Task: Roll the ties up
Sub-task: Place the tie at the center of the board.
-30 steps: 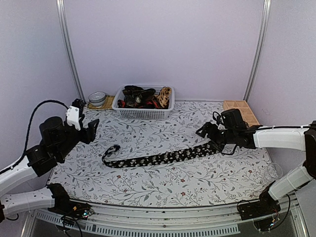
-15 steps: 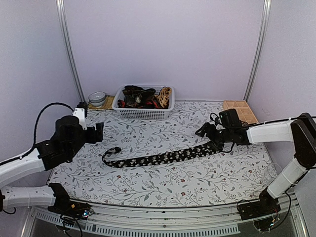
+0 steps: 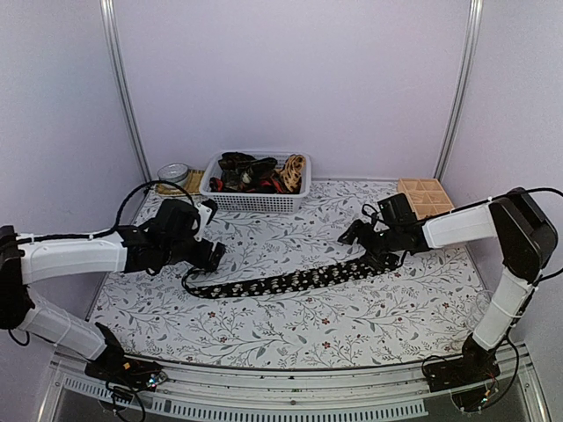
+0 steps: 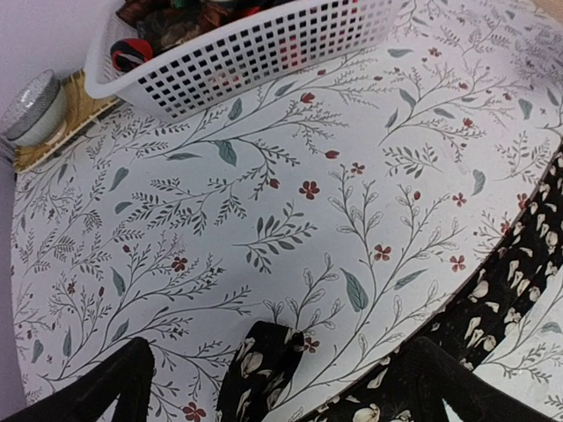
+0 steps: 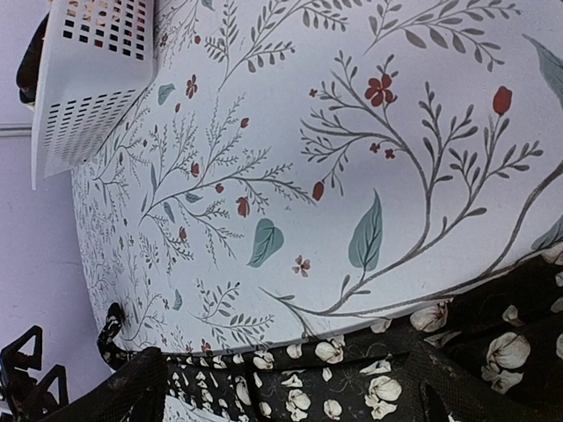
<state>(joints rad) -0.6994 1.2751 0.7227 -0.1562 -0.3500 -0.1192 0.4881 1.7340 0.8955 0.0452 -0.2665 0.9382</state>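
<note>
The left gripper [image 4: 277,350] is spread wide and holds nothing, its fingers [image 4: 97,396] standing either side of the narrow end of the black flower-specked tie [image 3: 290,281]. The right gripper [image 5: 288,356] is equally wide and empty-handed, just over the tie's broad end. The tie lies flat and unrolled across the middle of the floral table [image 3: 290,330], running between the two grippers. At the back, a white basket [image 3: 255,201] holds a heap of dark, red and tan ties, too tangled to count and cut off at the frame edge in the left wrist view. To the right a wooden tray [image 3: 422,186] with compartments sits partly behind the right arm, its contents unreadable. Left of the basket stands a small stack of bowls on a woven mat; what it holds cannot be made out.
</note>
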